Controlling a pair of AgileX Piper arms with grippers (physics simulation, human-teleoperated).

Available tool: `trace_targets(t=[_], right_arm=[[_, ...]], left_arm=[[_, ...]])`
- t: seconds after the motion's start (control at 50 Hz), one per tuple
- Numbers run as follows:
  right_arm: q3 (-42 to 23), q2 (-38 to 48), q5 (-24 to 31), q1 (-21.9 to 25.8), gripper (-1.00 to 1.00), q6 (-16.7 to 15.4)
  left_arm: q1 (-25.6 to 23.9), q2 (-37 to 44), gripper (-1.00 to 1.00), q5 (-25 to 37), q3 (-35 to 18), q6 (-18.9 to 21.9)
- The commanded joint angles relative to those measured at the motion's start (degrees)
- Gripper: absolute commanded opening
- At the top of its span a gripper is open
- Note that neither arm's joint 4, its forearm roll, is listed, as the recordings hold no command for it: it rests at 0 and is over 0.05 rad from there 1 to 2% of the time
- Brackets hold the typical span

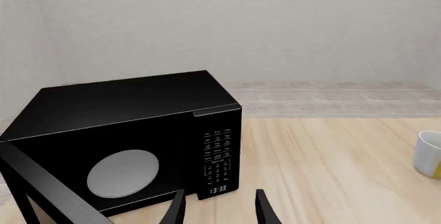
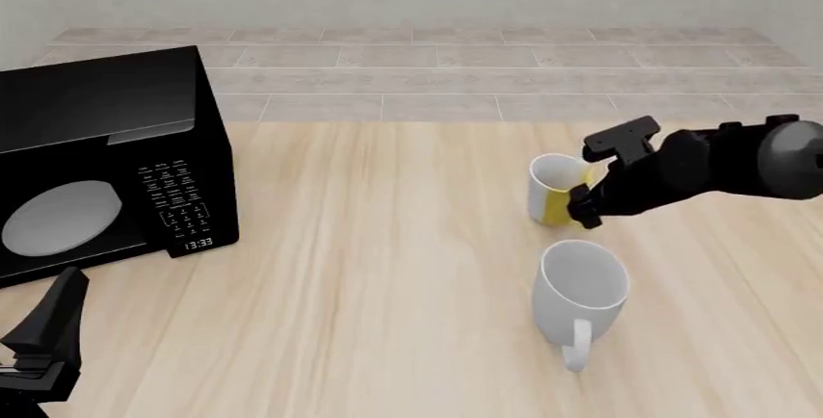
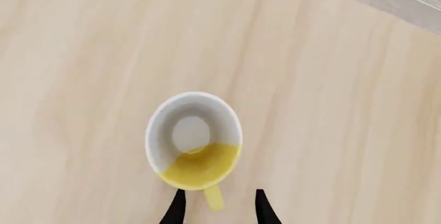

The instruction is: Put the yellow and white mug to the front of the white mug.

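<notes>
Nearest thing is the left gripper (image 2: 45,326), parked at the near left corner of the table (image 2: 373,274), jaws apart with nothing between them, pointed at a black microwave (image 2: 103,168) with its door swung open. The white mug (image 2: 581,288) stands upright at near right, handle toward us, looks empty. Just beyond it, farther back, is the yellow and white mug (image 2: 556,189), upright too and empty inside going by the right wrist view. The right gripper (image 3: 218,208) is right over it, jaws open and straddling the yellow handle (image 3: 213,197), not closed on it yet. So right arm's clearly the one for this, and the mug needs to come around to the near side of the white one
</notes>
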Motion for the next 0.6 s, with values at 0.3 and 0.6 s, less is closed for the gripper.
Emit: trace_targets(t=[0.3, 0.6], right_arm=[[4.4, -11.6, 3.0, 1.8, 1.00, 2.2], [8.1, -23.8, 7.9, 3.0, 1.00, 3.8]], left_arm=[[0.1, 0.0, 1.00, -0.1, 0.1, 0.0], [0.1, 0.0, 1.00, -0.1, 0.1, 0.0]])
